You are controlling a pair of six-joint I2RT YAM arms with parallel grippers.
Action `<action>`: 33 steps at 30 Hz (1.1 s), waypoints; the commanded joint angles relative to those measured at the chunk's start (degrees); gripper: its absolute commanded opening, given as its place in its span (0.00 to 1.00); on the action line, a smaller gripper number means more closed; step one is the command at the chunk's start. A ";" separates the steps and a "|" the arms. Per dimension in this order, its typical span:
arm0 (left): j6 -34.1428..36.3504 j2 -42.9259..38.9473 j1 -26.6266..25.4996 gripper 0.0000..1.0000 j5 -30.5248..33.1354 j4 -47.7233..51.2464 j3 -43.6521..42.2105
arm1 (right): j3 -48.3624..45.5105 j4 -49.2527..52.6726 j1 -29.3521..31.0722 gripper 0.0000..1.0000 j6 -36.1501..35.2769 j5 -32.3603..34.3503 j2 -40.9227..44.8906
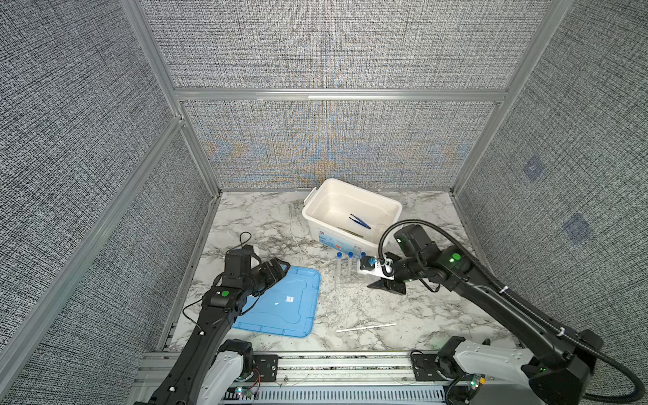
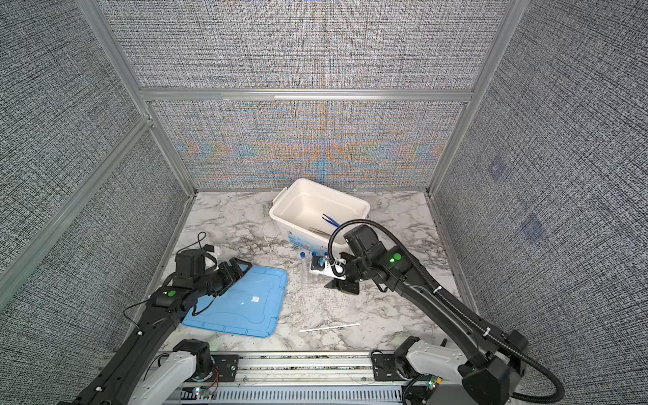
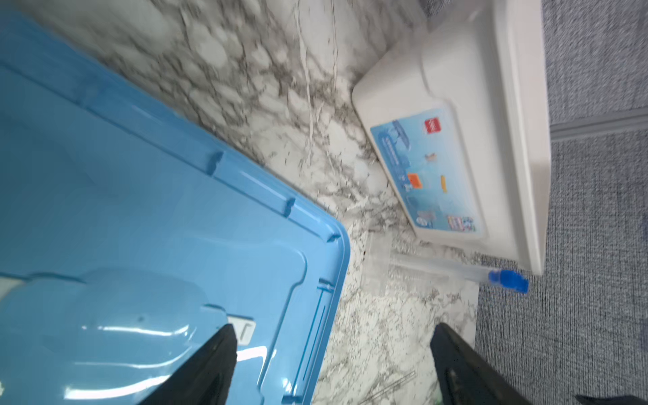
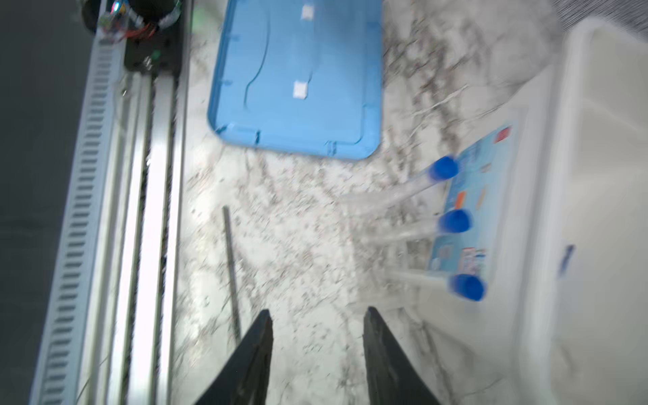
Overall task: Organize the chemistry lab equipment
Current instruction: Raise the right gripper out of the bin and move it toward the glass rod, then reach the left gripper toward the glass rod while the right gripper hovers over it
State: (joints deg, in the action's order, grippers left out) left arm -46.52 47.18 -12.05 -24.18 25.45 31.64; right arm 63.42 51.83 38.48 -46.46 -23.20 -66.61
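Right tool (image 4: 318, 312) near 3 blurred tubes (image 4: 454, 221)

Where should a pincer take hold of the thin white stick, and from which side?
Mid-length, from straight above, jaws closing across its width. The thin white stick lies flat on the marble table, apart from everything else; a centred grip would likely keep it level.

Both top views looked down over the whole surface (image 1: 420, 308), while wrist views sat close behind the left pincer (image 3: 333, 326) and right pincer (image 4: 319, 310), sharing the lid (image 3: 140, 210) ahead.
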 commanded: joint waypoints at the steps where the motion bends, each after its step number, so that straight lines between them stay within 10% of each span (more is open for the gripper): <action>1: -1.93 -1.04 -3.10 0.88 -1.13 0.48 -1.13 | -3.84 11.27 0.37 0.43 -9.64 -0.01 0.42; 16: 4.00 5.03 -20.65 0.87 6.10 -6.19 -3.00 | -21.07 2.82 6.76 0.37 -4.03 22.23 -6.03; 33: 15.06 4.49 -38.66 0.84 17.55 -16.83 -9.12 | -23.22 -3.81 10.03 0.24 0.01 25.38 -13.30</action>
State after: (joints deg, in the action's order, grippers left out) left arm -35.68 52.34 -49.87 -9.32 9.08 21.89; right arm 39.68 48.71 48.34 -47.00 1.56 -79.44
